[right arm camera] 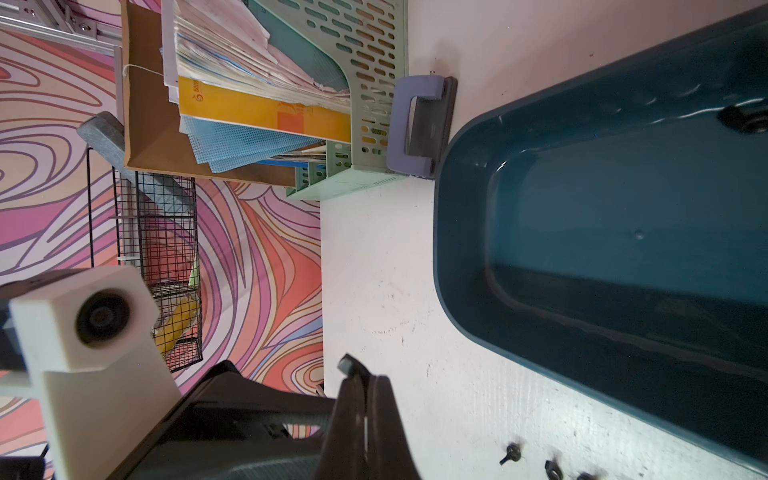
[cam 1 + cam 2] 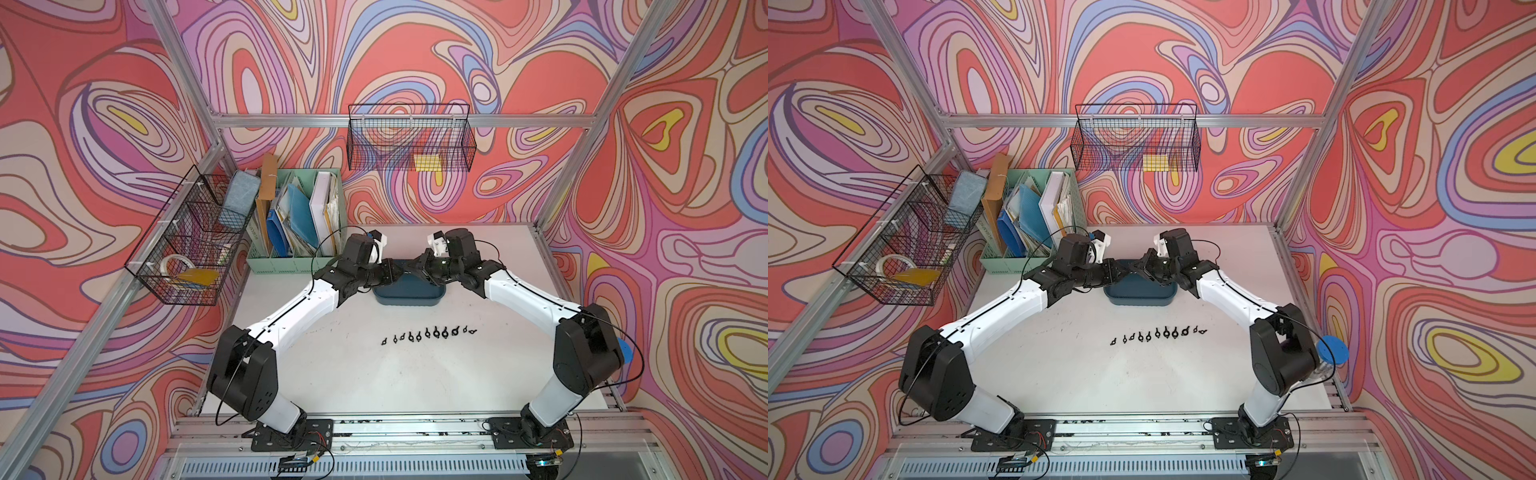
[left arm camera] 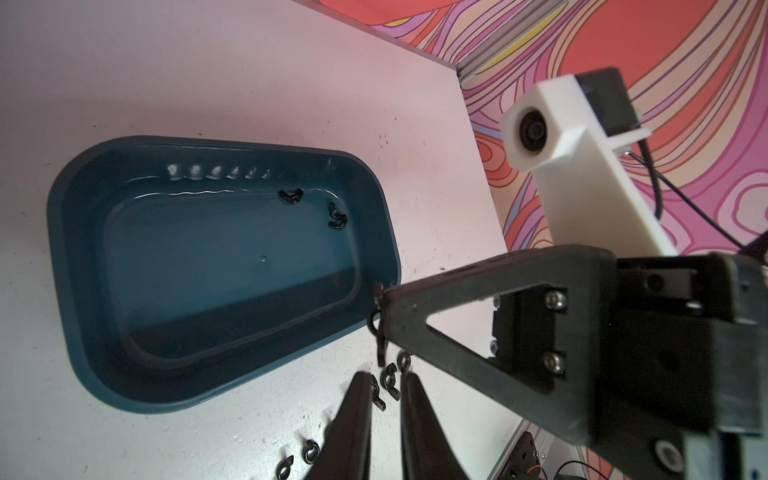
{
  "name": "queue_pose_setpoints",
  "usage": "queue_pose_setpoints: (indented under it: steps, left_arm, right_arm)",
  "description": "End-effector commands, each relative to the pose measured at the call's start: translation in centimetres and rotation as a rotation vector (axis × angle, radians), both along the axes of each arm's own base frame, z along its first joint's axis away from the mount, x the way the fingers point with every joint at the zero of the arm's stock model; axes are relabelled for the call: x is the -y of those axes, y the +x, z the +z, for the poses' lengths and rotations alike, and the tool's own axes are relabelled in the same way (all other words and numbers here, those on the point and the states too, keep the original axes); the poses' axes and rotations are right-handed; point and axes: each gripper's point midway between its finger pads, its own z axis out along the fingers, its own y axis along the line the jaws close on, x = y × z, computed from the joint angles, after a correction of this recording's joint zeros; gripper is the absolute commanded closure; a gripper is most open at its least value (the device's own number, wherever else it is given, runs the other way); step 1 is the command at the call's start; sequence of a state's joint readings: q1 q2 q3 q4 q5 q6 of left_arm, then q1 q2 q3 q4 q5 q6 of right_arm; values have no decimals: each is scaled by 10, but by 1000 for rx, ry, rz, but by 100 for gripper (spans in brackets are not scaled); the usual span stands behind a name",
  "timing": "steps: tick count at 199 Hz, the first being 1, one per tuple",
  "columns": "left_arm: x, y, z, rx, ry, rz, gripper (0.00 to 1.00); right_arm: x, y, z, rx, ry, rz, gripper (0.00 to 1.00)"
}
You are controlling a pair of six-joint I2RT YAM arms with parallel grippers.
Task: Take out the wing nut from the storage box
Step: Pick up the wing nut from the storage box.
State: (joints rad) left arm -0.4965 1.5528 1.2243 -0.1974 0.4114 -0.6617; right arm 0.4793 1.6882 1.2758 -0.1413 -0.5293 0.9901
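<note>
The dark teal storage box (image 2: 409, 298) (image 2: 1138, 298) sits at the table's middle back. In the left wrist view two black wing nuts (image 3: 291, 195) (image 3: 336, 216) lie on its floor near one end wall. My right gripper (image 2: 417, 267) (image 1: 363, 376) hangs over the box, shut on a black wing nut (image 3: 377, 328) (image 1: 345, 365) pinched at its tips. My left gripper (image 2: 398, 270) (image 3: 385, 376) faces it tip to tip. Its jaws stand a narrow gap apart with nothing between them.
Several wing nuts (image 2: 428, 332) (image 2: 1158, 333) lie in a row on the white table in front of the box. A mint-green file organiser (image 2: 295, 232) and a purple hole punch (image 1: 419, 129) stand left of the box. Black wire baskets (image 2: 191, 241) (image 2: 411, 137) hang on the walls.
</note>
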Motion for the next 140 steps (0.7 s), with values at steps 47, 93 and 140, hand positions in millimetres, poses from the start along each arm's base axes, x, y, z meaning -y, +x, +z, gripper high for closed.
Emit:
queue_pose_setpoints:
  steps: [47,93,140]
  left_arm:
    - [2,12,7,24,2,1,81]
    - [2,13,5,21,5,3,85]
    - [4,14,2,13,4,-5,98]
  right_arm:
    - [-10,-4,8,17,31,36,100]
    - [-13,-5,9,19,37,49,100]
    - [-16,-6,11,23,42,59,100]
